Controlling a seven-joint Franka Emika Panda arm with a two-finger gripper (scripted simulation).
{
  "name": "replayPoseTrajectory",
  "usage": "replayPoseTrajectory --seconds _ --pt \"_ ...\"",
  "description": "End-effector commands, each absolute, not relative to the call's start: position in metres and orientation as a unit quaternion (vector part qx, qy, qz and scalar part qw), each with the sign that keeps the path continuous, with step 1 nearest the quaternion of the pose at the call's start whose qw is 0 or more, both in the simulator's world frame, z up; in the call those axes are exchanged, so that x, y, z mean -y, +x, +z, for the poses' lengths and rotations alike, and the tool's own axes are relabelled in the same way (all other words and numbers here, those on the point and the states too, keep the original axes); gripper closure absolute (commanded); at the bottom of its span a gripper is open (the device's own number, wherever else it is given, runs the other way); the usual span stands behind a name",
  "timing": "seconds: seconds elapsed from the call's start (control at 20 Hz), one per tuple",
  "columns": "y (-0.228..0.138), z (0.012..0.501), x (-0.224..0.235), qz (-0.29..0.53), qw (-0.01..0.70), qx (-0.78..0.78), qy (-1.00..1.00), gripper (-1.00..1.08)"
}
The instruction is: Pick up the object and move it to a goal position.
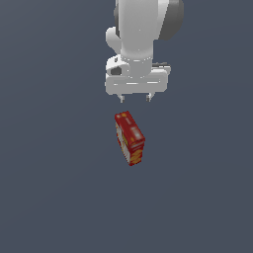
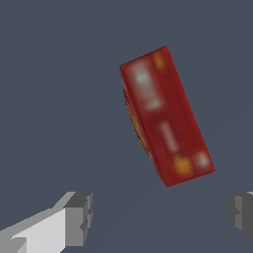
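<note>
The red cracker box (image 1: 130,138) stands on the dark grey floor, below the arm in the exterior view, its narrow red top facing up and a cracker-printed face toward the exterior view's left. In the wrist view the box (image 2: 165,116) shows its long red top with pale marks. My gripper (image 1: 135,99) hangs open and empty above and just behind the box, not touching it. Its two fingers (image 2: 74,220) stand wide apart in the wrist view, with the box ahead of them.
The plain dark grey floor (image 1: 49,188) surrounds the box on all sides. No other object or goal marker shows in either view.
</note>
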State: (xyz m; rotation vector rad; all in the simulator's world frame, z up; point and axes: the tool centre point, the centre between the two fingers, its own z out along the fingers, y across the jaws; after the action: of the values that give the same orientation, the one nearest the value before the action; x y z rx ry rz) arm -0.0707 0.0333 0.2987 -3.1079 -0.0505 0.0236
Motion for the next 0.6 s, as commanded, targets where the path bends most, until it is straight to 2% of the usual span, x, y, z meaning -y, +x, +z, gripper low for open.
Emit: replayPoseTrajectory --seconds 0.0,0.55 --pt "-0.071 0.299 -0.033 0.008 0.017 0.016 -1.0 -0.92" --pt "-0.068 0.305 -0.014 0.011 0.023 -0.021 -0.999 -0.92"
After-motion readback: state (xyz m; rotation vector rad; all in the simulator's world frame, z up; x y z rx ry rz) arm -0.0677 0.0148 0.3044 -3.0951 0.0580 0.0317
